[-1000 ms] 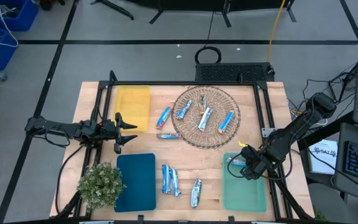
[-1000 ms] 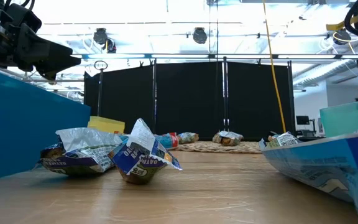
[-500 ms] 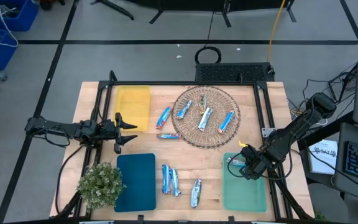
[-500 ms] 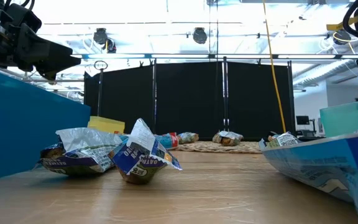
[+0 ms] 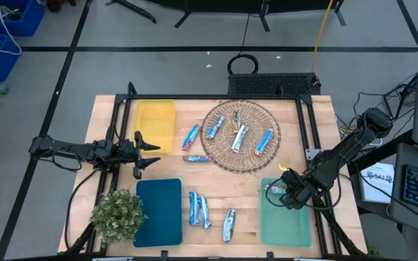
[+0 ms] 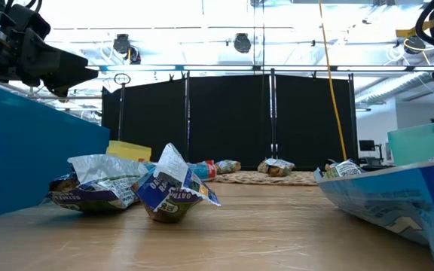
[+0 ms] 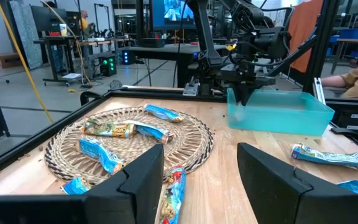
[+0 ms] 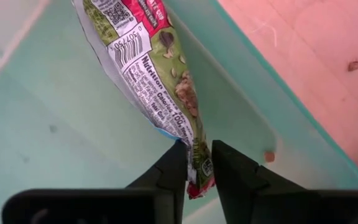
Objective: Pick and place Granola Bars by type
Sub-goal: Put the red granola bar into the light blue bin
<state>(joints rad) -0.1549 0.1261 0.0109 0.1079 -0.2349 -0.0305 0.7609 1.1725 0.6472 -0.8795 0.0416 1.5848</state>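
Observation:
Granola bars in blue and silver foil lie in the wicker basket (image 5: 239,136), two beside it (image 5: 191,136), and three near the table's near edge (image 5: 204,212). My right gripper (image 5: 280,190) hangs over the middle of the green tray's far side, opening around a red and green wrapped bar (image 5: 271,189). My left gripper (image 5: 151,154) waits open by the yellow tray (image 5: 155,123), fingers wide apart (image 7: 201,180) and pointing at the basket (image 7: 129,140). My right gripper is letting go of the red and green bar, its end seam (image 8: 195,163) still between both fingers (image 8: 173,171). They come almost straight down from above, in line with the bar. The bar stretches away from them over the green tray's floor beside its raised edge (image 8: 241,93); whether it rests there I cannot tell.
A dark teal tray (image 5: 159,212) and a small potted plant (image 5: 117,215) sit at the near left corner. Bare wood shows between the basket and the near bars. A black frame rail (image 5: 216,98) runs along the table's far side.

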